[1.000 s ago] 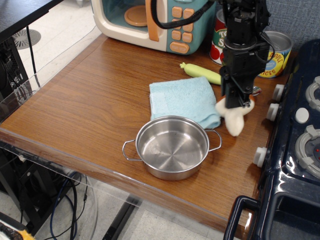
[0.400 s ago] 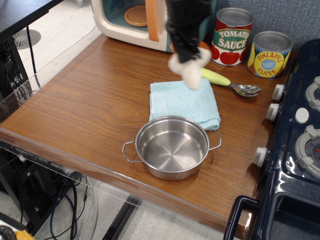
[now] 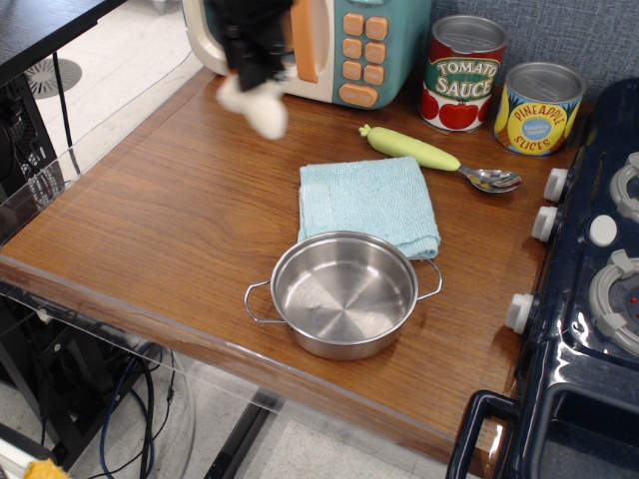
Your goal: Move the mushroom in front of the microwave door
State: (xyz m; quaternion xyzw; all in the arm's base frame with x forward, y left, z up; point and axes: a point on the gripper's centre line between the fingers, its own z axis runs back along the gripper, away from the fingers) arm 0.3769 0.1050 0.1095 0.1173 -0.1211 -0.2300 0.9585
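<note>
My gripper (image 3: 252,72) hangs at the top left, in front of the microwave door (image 3: 262,30), and is blurred by motion. It is shut on the mushroom (image 3: 257,104), whose cream-white stem sticks out below the fingers, above the table. The brown cap is hidden inside the gripper. The door's orange handle (image 3: 306,45) shows just right of the gripper; the window is mostly hidden behind it.
A light blue cloth (image 3: 367,202) lies mid-table with a steel pot (image 3: 344,293) in front of it. A green-handled spoon (image 3: 431,158) lies to the right. Tomato sauce (image 3: 463,73) and pineapple (image 3: 540,107) cans stand at the back. A dark toy stove (image 3: 599,299) borders the right.
The gripper has carried the mushroom from the right side near the cans, across over the cloth, to the left in front of the microwave door.
</note>
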